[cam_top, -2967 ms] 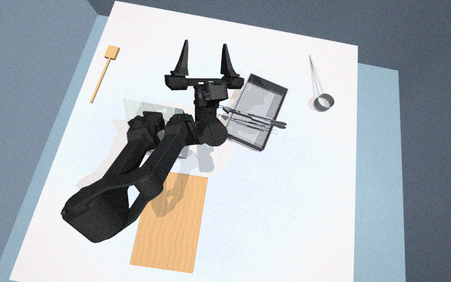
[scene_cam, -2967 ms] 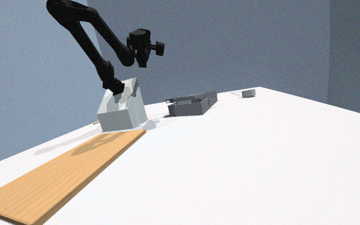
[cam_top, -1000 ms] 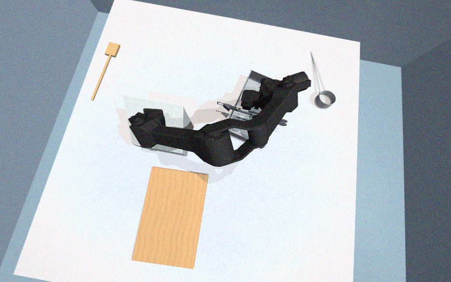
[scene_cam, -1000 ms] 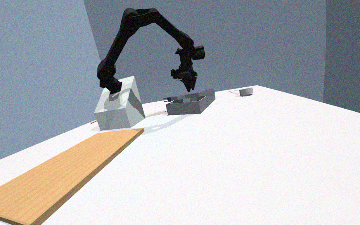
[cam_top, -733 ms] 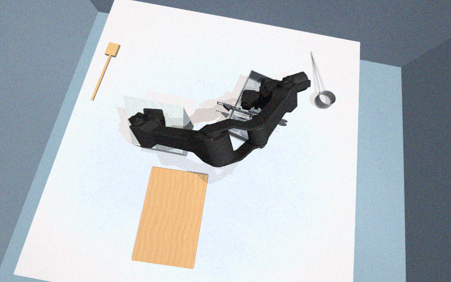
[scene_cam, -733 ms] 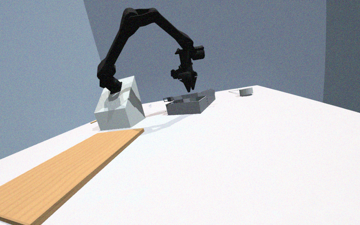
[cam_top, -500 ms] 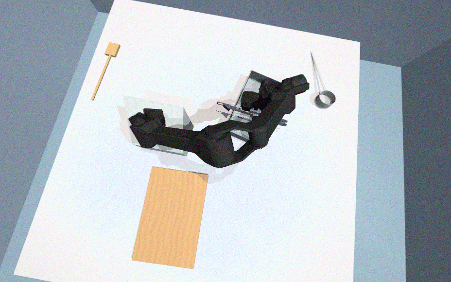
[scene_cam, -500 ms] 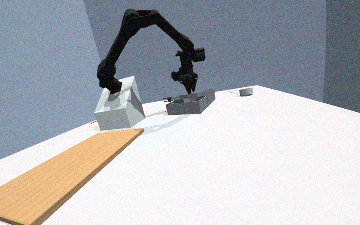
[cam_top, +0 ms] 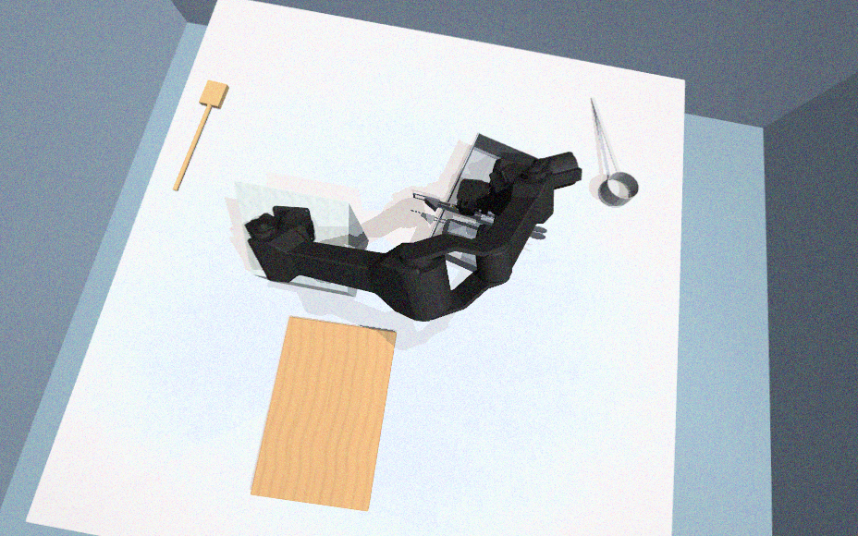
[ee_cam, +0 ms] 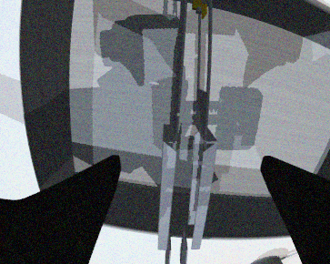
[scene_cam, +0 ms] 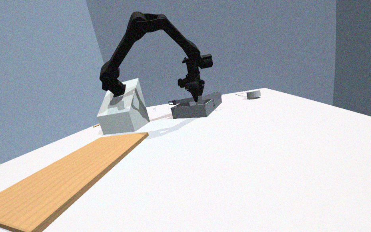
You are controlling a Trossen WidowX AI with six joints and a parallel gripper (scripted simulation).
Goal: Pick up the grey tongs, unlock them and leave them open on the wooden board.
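The grey tongs [cam_top: 430, 201] [scene_cam: 173, 102] [ee_cam: 166, 196] lie across the roasting tin [cam_top: 506, 146] [scene_cam: 188, 113] [ee_cam: 48, 91], with their arms close together. In the wrist view they run top to bottom, and a small yellow piece [ee_cam: 204, 7] shows at the top edge. My gripper [scene_cam: 196, 101] [ee_cam: 193, 162] is open and points down, low over the tin. In the wrist view its fingers stand wide on either side of the tongs, with nothing held. The arm hides part of the tongs in the top view. The wooden board [cam_top: 323, 412] [scene_cam: 66, 170] bears nothing.
The arm's base stands on a pale block [cam_top: 332, 206] [scene_cam: 116, 122] between the board and the tin's left side. A round metal pan [cam_top: 618, 188] [scene_cam: 253, 94] with a thin handle is right of the tin. A wooden spatula [cam_top: 213, 94] lies at the far left.
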